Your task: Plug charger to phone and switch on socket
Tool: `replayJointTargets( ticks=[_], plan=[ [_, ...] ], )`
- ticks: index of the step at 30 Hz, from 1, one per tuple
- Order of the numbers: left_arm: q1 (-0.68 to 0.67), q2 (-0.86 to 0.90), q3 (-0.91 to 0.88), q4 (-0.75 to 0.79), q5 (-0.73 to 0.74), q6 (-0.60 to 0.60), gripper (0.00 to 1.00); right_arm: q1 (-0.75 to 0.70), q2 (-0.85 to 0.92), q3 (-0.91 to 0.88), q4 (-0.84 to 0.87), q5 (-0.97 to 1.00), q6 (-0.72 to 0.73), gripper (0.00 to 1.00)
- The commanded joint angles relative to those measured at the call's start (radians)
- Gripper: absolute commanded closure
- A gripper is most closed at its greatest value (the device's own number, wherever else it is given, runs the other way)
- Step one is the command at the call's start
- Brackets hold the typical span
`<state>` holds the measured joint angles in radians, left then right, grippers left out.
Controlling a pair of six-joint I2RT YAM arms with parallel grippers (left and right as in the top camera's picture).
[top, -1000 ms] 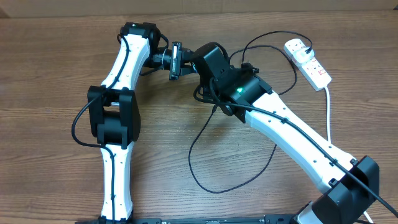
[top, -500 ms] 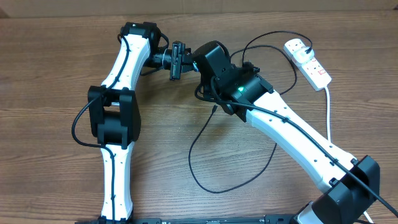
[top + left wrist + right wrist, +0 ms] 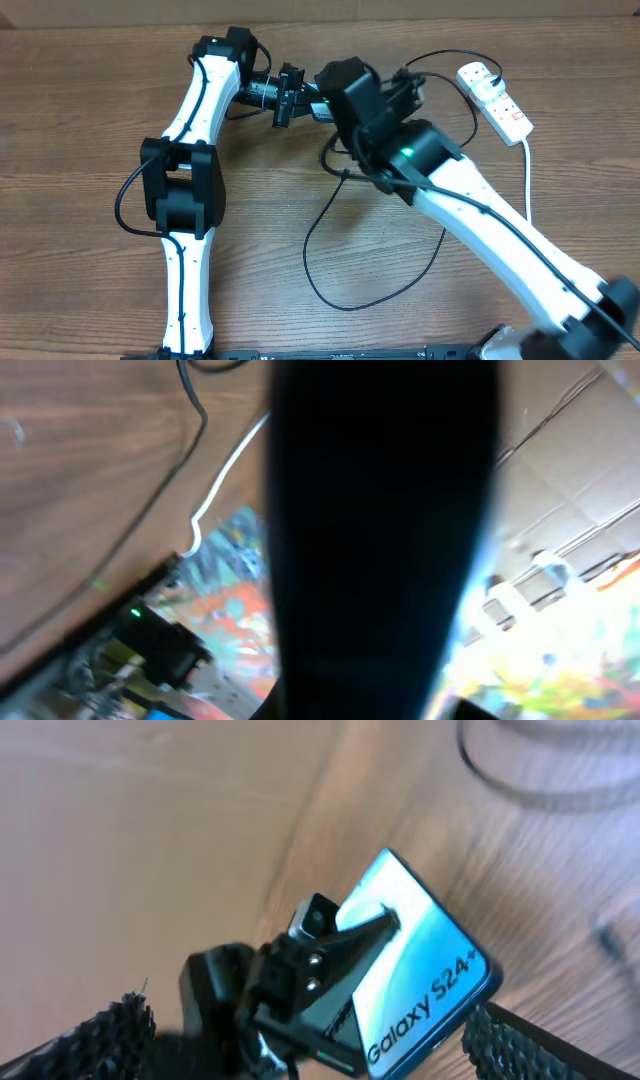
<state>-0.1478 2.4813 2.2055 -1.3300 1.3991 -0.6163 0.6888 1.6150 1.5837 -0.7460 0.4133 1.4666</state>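
Left gripper (image 3: 288,96) is clamping its jaws on the phone (image 3: 432,955), tilted above the surface (image 3: 90,120) far centre; right gripper (image 3: 315,1045) is facing it, jaws spread wide; charger (image 3: 318,262) is trailing nearer, socket (image 3: 495,98) lying far right.

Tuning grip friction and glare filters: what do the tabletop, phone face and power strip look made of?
The tabletop looks like wood or wood-look laminate with a matte finish, going by its brown grain streaks. The phone face looks like glossy glass, with bright reflections over the teal screen. The power strip looks like smooth white moulded plastic, though it's too small to be sure.
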Motion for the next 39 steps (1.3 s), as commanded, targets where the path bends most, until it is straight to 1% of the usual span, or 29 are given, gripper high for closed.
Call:
replayJointTargets(
  ticks=[1, 2, 3, 5, 6, 8, 9, 10, 12, 15, 17, 18, 19, 20, 23, 24, 28, 30, 33, 35, 38, 39],
  plan=[
    [0.009, 0.003, 0.019, -0.003, 0.023, 0.237, 0.96, -0.004, -0.103, 0.028, -0.024, 0.038, -0.477, 0.0],
    [0.009, -0.003, 0.019, -0.007, 0.034, 0.3, 0.96, -0.008, -0.114, 0.028, -0.04, 0.029, -0.529, 0.0],
    [0.009, -0.014, 0.019, -0.027, 0.029, 0.396, 0.96, -0.02, -0.128, 0.028, -0.074, 0.005, -0.572, 0.0],
    [0.01, -0.045, 0.019, -0.068, -0.02, 0.505, 0.96, -0.057, -0.14, 0.028, -0.134, -0.069, -0.602, 0.0],
    [0.01, -0.064, 0.019, -0.084, -0.066, 0.529, 0.96, -0.08, -0.141, 0.028, -0.155, -0.117, -0.621, 0.0],
    [0.011, -0.118, 0.02, -0.101, -0.185, 0.55, 0.96, -0.148, -0.137, 0.028, -0.19, -0.272, -0.706, 0.0],
    [0.011, -0.151, 0.02, -0.105, -0.245, 0.561, 0.96, -0.184, -0.133, 0.028, -0.201, -0.362, -0.766, 0.0],
    [0.011, -0.208, 0.02, -0.105, -0.336, 0.568, 0.96, -0.23, -0.131, 0.027, -0.208, -0.49, -0.834, 0.0],
    [0.011, -0.288, 0.02, -0.097, -0.472, 0.57, 0.96, -0.273, -0.131, 0.026, -0.229, -0.611, -0.897, 0.0],
    [0.011, -0.416, 0.02, -0.084, -0.761, 0.553, 0.96, -0.303, -0.128, 0.021, -0.278, -0.632, -0.907, 0.0],
    [0.01, -0.487, 0.02, -0.082, -0.987, 0.47, 0.96, -0.303, -0.126, 0.006, -0.279, -0.631, -0.907, 0.0],
    [0.009, -0.52, 0.02, -0.087, -1.107, 0.409, 0.96, -0.303, -0.12, -0.007, -0.274, -0.631, -0.906, 0.0],
    [0.009, -0.542, 0.02, -0.094, -1.189, 0.363, 0.96, -0.303, -0.115, -0.014, -0.274, -0.631, -0.901, 0.0],
    [0.009, -0.58, 0.02, -0.121, -1.321, 0.292, 0.96, -0.297, -0.09, -0.031, -0.278, -0.624, -0.866, 0.0],
    [0.009, -0.593, 0.02, -0.171, -1.378, 0.275, 0.96, -0.281, -0.013, -0.042, -0.305, -0.626, -0.839, 0.01],
    [0.009, -0.59, 0.018, -0.188, -1.383, 0.275, 0.96, -0.272, 0.026, -0.042, -0.327, -0.634, -0.84, 0.03],
    [0.01, -0.584, -0.026, -0.197, -1.39, 0.272, 0.96, -0.263, 0.165, -0.042, -0.365, -0.678, -0.843, 0.15],
    [0.01, -0.583, -0.052, -0.195, -1.413, 0.245, 0.96, -0.262, 0.229, -0.042, -0.372, -0.681, -0.843, 0.21],
    [0.01, -0.583, -0.093, -0.187, -1.432, 0.226, 0.96, -0.254, 0.299, -0.042, -0.365, -0.679, -0.832, 0.37],
    [0.01, -0.583, -0.113, -0.183, -1.432, 0.227, 0.96, -0.242, 0.332, -0.042, -0.358, -0.659, -0.787, 0.39],
    [0.01, -0.583, -0.132, -0.183, -1.432, 0.227, 0.96, -0.204, 0.383, -0.042, -0.34, -0.568, -0.7, 0.44],
    [0.01, -0.583, -0.133, -0.183, -1.432, 0.227, 0.96, -0.193, 0.394, -0.042, -0.324, -0.57, -0.7, 0.44]
  ],
)
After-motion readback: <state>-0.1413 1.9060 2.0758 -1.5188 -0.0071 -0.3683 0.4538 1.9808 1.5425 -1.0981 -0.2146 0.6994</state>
